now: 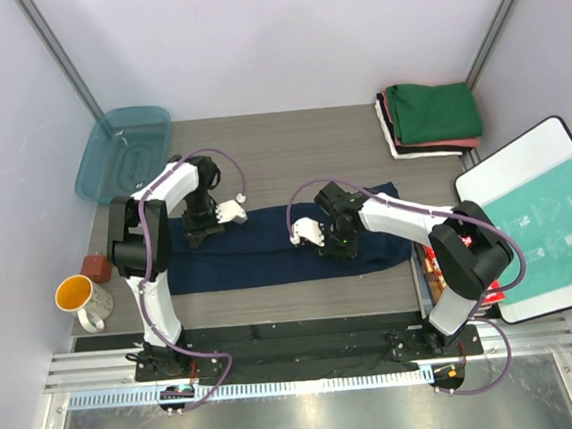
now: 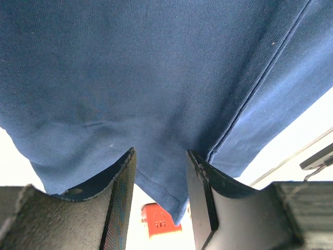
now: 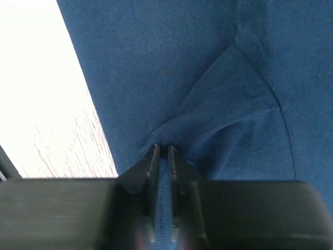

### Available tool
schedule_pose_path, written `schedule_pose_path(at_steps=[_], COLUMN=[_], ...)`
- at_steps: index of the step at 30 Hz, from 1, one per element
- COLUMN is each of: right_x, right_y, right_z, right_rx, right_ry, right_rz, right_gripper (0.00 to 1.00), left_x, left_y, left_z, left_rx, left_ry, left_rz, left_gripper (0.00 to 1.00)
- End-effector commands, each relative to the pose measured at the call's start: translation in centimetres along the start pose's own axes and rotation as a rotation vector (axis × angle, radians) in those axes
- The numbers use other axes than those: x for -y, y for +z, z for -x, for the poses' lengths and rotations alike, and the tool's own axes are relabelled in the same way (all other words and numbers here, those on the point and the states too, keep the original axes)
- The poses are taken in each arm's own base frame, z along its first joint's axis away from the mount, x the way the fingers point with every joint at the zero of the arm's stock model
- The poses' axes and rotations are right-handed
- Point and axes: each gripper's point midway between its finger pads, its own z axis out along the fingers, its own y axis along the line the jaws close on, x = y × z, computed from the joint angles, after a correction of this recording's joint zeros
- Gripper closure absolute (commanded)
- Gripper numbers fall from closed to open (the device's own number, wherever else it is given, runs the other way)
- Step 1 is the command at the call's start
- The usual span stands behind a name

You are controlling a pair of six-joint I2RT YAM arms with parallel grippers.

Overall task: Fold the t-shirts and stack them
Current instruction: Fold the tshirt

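Observation:
A dark navy t-shirt [image 1: 268, 240] lies as a long band across the middle of the table. My left gripper [image 1: 201, 230] stands over its left end, open; in the left wrist view the fingers [image 2: 159, 153] straddle the shirt's stitched hem [image 2: 156, 78] without pinching it. My right gripper [image 1: 337, 245] is down on the shirt's right half. In the right wrist view its jaws [image 3: 162, 148] are shut on a raised fold of the navy cloth [image 3: 208, 78]. At the back right lies a stack of folded t-shirts: green [image 1: 434, 111] on top, salmon-red [image 1: 438, 148] and white [image 1: 390, 134] beneath.
A blue plastic tray [image 1: 125, 152] leans at the back left. A red block [image 1: 95, 266] and a yellow-lined mug [image 1: 81, 298] stand at the left edge. A white board [image 1: 528, 158] with a teal-printed bag [image 1: 542, 226] lies at the right.

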Motion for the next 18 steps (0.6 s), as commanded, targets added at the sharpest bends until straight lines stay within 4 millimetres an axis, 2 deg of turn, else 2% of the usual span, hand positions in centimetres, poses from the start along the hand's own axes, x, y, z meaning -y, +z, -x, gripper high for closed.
schedule_pose_path(at_steps=[1, 2, 5, 9, 14, 18], right_x=[0.5, 0.5, 0.6, 0.6, -1.9, -2.6], right_y=[0.3, 0.2, -0.3, -2.3, -4.2, -4.9], right_z=[0.2, 0.3, 0.7, 2.5, 3.5, 4.2], right_rx=[0.000, 0.000, 0.004, 0.037, 0.057, 0.063], right_ry=[0.002, 0.002, 0.001, -0.007, -0.041, -0.050], right_rz=[-0.025, -0.025, -0.019, 0.014, 0.170, 0.243], right_gripper=[0.96, 0.99, 0.99, 0.99, 0.99, 0.99], left_x=[-0.1, -0.1, 0.0, 0.1, -0.1, -0.1], left_y=[-1.3, -1.2, -1.0, -0.7, -0.9, -0.8], left_z=[0.2, 0.1, 0.1, 0.1, 0.2, 0.2], left_rx=[0.037, 0.035, 0.032, 0.033, 0.036, 0.038], left_ry=[-0.001, -0.003, 0.000, 0.005, 0.010, 0.013], left_rz=[0.047, 0.046, 0.039, 0.035, 0.042, 0.035], left_gripper=[0.56, 0.56, 0.57, 0.57, 0.57, 0.57])
